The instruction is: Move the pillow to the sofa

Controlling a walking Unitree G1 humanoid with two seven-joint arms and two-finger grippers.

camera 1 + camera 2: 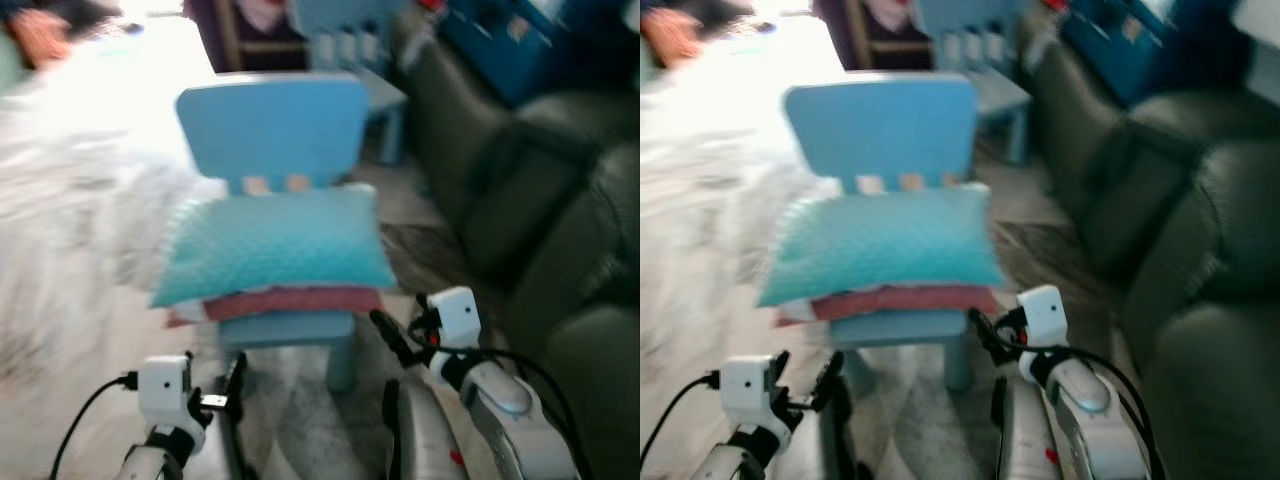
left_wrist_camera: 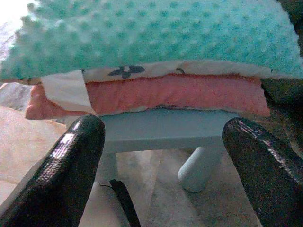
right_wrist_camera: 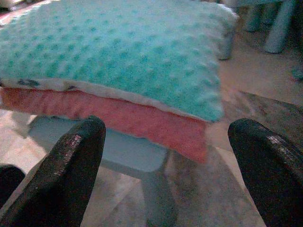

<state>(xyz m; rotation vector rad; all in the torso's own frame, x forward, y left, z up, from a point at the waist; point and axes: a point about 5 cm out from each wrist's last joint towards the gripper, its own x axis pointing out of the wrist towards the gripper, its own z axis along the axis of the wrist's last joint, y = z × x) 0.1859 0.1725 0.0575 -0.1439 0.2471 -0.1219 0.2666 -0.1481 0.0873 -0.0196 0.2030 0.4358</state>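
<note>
Dark sofa [image 1: 560, 230] runs along the right, beyond the right claw [image 1: 400, 335] and well apart from it. Bare pale marble floor, blurred, lies ahead of the left claw [image 1: 232, 385] and off to its outer side. Small light-blue chair [image 1: 275, 130] stands straight ahead of both claws, seat just above fingertip height. On the seat: teal dotted pillow [image 2: 156, 38] stacked on a pink pillow [image 2: 156, 97], both overhanging the seat edges. A white tag or cloth corner [image 2: 66, 90] hangs off the stack near the left claw's side. Both claws are spread wide, holding nothing; the wrist views show the fingers [image 2: 61, 175] framing the stack from below and in front, near it but not touching. Step in hand, as I read it: closing in for a two-claw pickup. Task says "the pillow"; can't tell which one is meant, but the teal one on top is the reachable one. To do it well: raise both claws to the teal pillow's edge height, left on the near-left corner, right on the near-right corner, so the fingers bite only the top pillow and not the pink one or the seat lip. Pinch deep enough into the soft edge so it doesn't slip, lift straight up to clear the chair back, then swing right toward the sofa. Head views are blurred, so settle before committing.
</note>
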